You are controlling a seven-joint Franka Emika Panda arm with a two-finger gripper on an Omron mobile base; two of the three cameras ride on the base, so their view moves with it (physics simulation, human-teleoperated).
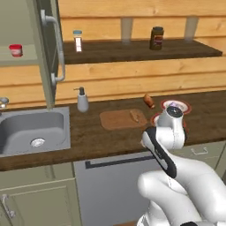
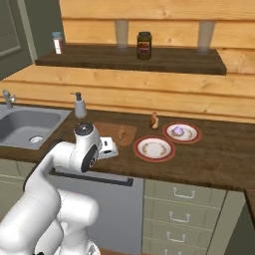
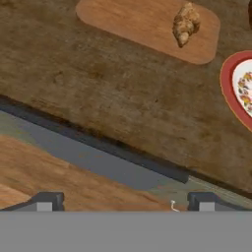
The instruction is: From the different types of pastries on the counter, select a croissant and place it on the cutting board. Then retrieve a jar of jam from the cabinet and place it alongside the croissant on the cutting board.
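Jaws wide open, empty, above counter (image 3: 98,98) edge; croissant (image 3: 185,23) on cutting board (image 3: 133,22).

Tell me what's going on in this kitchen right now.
The white robot arm's gripper hangs over the front edge of the dark brown plank counter, jaws open and empty. The small golden-brown croissant lies on the light brown wooden cutting board. The small red jar of jam sits on the shelf of the open olive-green cabinet, not yet fetched.
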